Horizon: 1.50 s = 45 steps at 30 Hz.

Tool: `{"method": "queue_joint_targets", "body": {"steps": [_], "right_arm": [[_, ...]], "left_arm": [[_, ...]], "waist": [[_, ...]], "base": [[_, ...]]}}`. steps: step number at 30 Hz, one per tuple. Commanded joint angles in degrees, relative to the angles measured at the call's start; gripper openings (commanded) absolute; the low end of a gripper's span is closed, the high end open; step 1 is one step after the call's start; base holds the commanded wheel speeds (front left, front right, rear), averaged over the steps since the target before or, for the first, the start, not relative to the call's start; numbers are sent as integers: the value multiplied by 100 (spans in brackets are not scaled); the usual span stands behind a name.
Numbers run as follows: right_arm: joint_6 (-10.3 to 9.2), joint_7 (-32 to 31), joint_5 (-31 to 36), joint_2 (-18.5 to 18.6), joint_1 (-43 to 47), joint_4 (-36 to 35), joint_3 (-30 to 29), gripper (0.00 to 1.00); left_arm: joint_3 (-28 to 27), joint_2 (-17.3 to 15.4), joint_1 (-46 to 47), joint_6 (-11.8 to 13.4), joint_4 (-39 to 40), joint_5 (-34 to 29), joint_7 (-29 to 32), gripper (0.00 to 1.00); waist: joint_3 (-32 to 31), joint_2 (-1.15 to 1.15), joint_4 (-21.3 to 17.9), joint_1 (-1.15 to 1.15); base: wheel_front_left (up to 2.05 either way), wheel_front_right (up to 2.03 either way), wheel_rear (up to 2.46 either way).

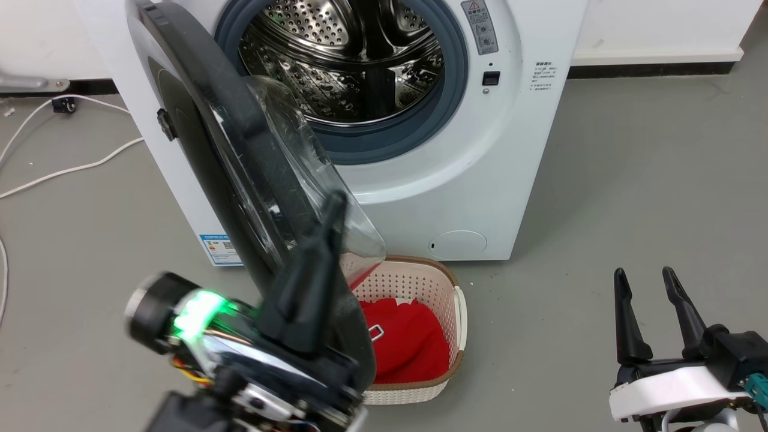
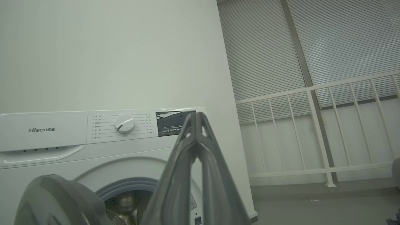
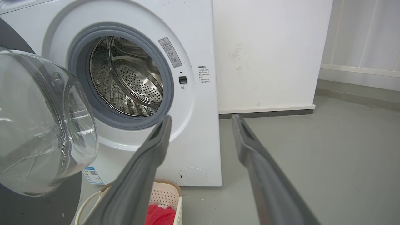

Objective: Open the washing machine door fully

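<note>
The white washing machine (image 1: 456, 180) stands with its steel drum exposed. Its washing machine door (image 1: 198, 150), a black disc with a clear glass bowl (image 1: 300, 138), is swung out to the left, roughly edge-on to me. My left gripper (image 1: 335, 201) is shut with nothing between its fingers, which rise in front of the door's inner side by the bowl; whether they touch it is unclear. In the left wrist view the left gripper (image 2: 196, 115) points at the control panel, with the door (image 2: 53, 200) low at the left. My right gripper (image 1: 643, 276) hangs open over the floor, right of the machine.
A cream laundry basket (image 1: 420, 282) holding red cloth (image 1: 408, 342) sits on the floor under the door's lower edge. White cables (image 1: 72, 171) trail over the floor at the left. A white wall and a railing (image 2: 312, 90) stand to the machine's right.
</note>
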State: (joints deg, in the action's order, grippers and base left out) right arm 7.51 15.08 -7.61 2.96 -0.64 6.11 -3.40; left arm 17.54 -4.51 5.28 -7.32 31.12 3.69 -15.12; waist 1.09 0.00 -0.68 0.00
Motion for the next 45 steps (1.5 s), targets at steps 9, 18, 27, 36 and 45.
{"method": "queue_joint_targets", "body": {"steps": [9, 18, 27, 36, 45], "right_arm": [[-4, -64, -62, -17, 116, 42, 4, 100], [-4, -84, -161, -16, 91, 92, 68, 100], [-4, -121, -254, -16, 8, 179, 115, 100], [-4, -125, -326, -16, -6, 257, 121, 100], [-4, -173, -371, -16, 70, 342, 99, 100]], "left_arm": [[896, -395, -759, -19, -1335, 499, -4, 0], [1094, -434, -725, 15, -2618, 820, 171, 0], [962, -206, -191, 140, -3331, 926, 125, 0], [882, -180, -126, 287, -3519, 926, 75, 0], [641, -325, -489, 596, -3241, 883, 21, 0]], "waist": [[-69, 0, 90, 0], [-43, 0, 111, 0], [50, 0, 38, 0], [75, 0, 26, 0], [-11, 0, 310, 0]], "base": [[0, 0, 0], [0, 0, 0], [0, 0, 0], [0, 0, 0], [0, 0, 0]]}}
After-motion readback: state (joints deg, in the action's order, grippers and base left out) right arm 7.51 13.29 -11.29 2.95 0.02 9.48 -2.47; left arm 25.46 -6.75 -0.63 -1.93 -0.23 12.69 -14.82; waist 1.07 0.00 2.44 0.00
